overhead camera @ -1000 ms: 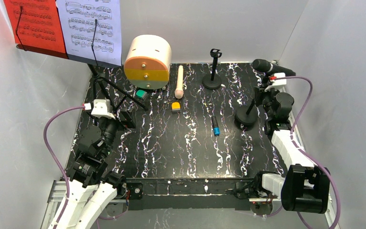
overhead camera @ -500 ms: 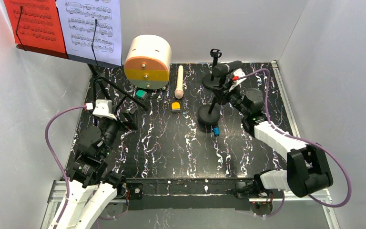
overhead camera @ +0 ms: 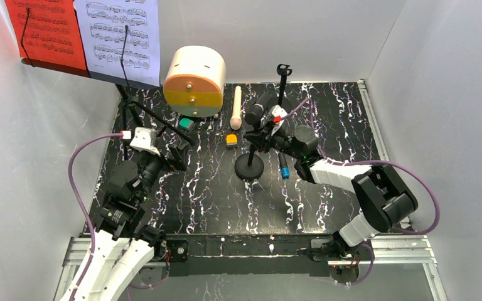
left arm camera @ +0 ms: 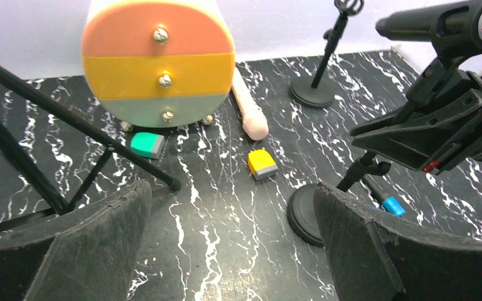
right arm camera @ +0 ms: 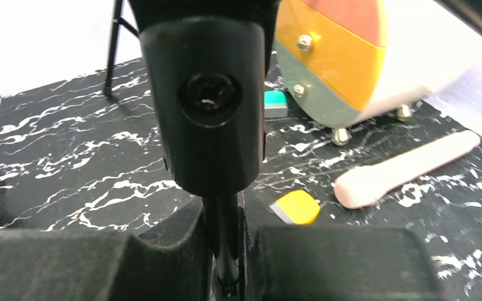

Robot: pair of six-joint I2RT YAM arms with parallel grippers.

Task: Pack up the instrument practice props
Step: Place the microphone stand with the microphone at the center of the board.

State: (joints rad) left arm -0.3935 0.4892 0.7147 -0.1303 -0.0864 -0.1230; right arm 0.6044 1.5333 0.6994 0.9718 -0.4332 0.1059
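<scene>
Left gripper (overhead camera: 174,157): jaws wide apart, empty, edged slightly forward beside the music rack (overhead camera: 157,116) legs. Right gripper (right arm camera: 226,251): jaws clamped on the mic holder (overhead camera: 250,167) stem, with the black microphone (overhead camera: 256,111) aboard. It has swung from the table's (overhead camera: 213,200) right edge to mid-table, near the drawer box (overhead camera: 194,78). Likely bound for stowage.

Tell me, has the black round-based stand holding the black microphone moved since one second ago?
Yes. The stand moved left, from the right edge of the table to just beside the small yellow block, in the right gripper.
</scene>
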